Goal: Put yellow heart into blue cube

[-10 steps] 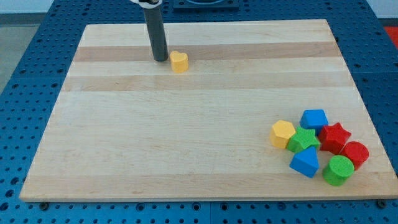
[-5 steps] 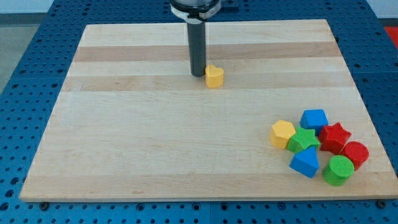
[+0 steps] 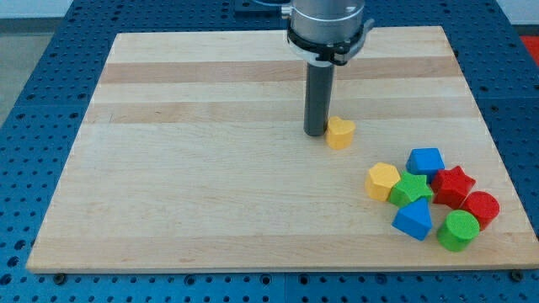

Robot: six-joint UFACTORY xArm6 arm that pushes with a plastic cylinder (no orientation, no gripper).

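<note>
Pale wooden board (image 3: 210,202), blue perforated table (image 3: 34,101) around it, even light

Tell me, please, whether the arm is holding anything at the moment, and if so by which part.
Nothing is held. My tip only stands against the yellow heart, on the side toward the view's left; the rod can push but not grip.

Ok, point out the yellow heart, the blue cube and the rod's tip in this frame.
yellow heart (image 3: 339,133), camera view, on its top face.
blue cube (image 3: 426,160), camera view, on its top face.
my tip (image 3: 314,132), camera view, at the rod's very end, touching or nearly touching the heart's left side.
</note>
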